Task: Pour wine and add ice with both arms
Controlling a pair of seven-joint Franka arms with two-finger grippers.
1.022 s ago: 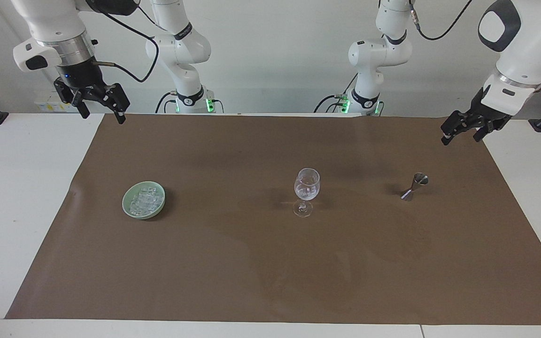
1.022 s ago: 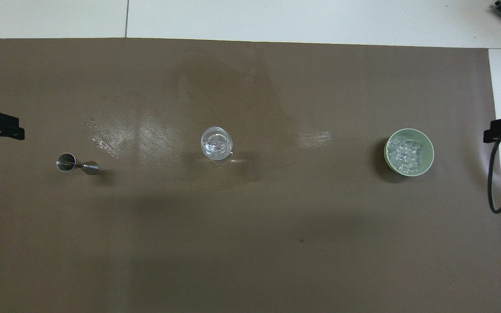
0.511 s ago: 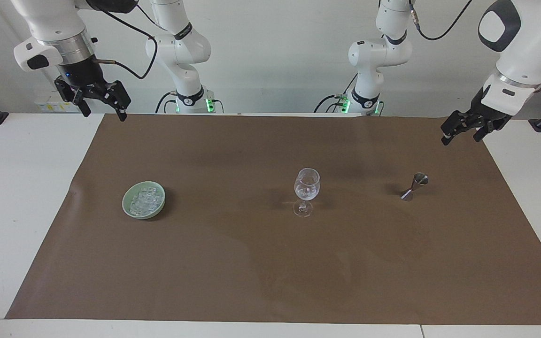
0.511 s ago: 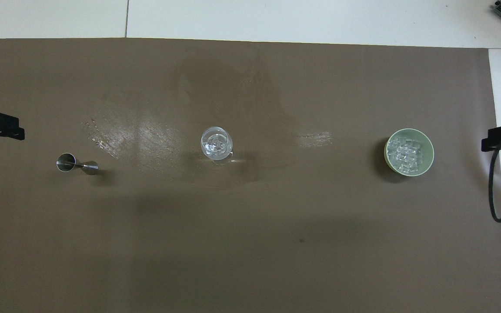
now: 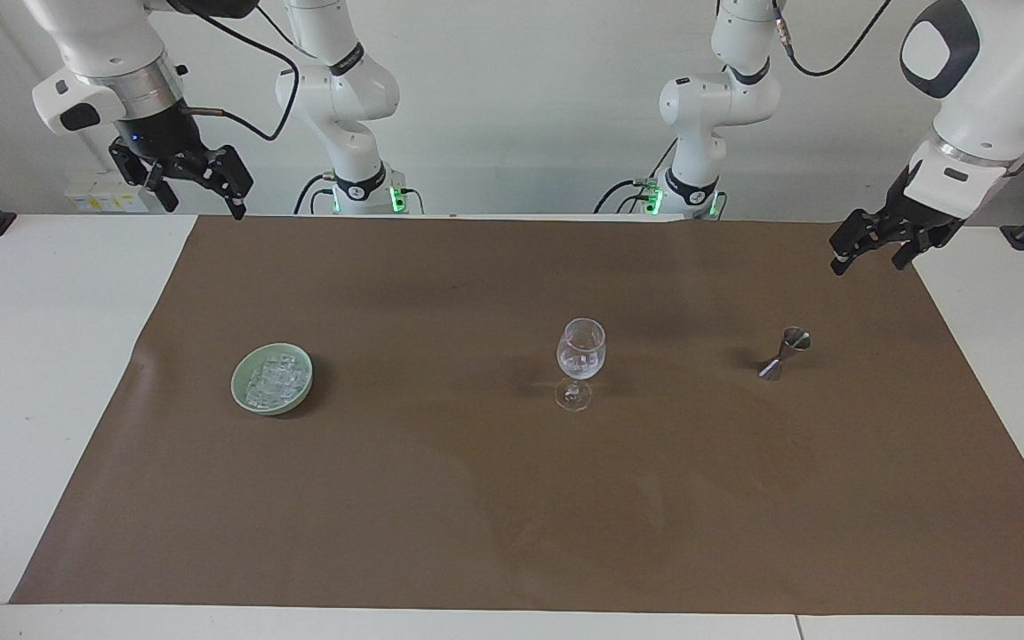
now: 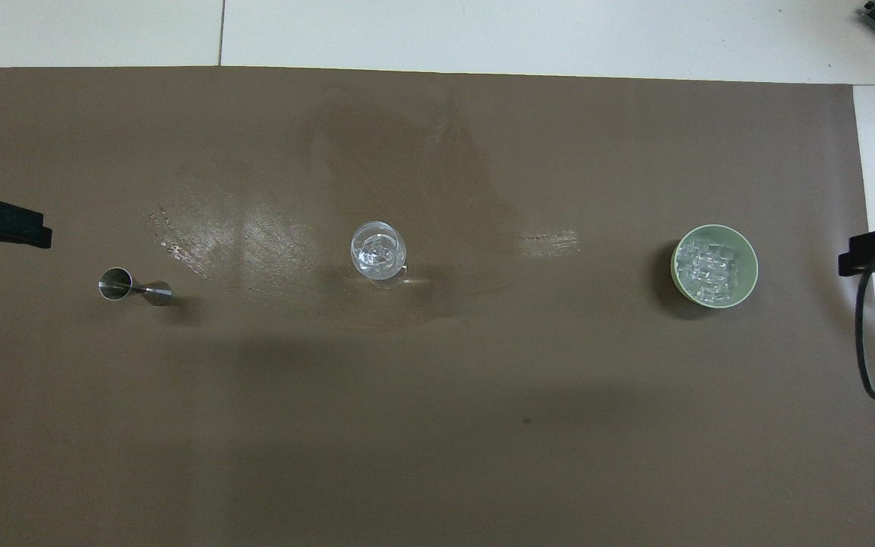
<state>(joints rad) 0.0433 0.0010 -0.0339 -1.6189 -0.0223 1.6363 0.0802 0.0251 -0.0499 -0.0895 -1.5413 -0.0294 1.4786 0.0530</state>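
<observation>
Both arms hang raised with fingers spread and empty, the left gripper (image 5: 872,246) over the mat's edge near the jigger (image 5: 784,353), the right gripper (image 5: 196,185) above the table's robot-side edge; the wine glass (image 5: 580,362) seems to hold ice (image 5: 274,380) already, so the task looks near done or not begun, and the next move likely needs the left gripper down onto the jigger.

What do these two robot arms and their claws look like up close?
Both arms are glossy white, built of rounded segments with dark bands at the joints. The left arm has a dark grey rounded patch on its casing; the right arm ends in a silver metal ring. Black cables loop along both. Each carries a small black gripper, left and right, with angular linked jaws. Green lights glow at the bases.
</observation>
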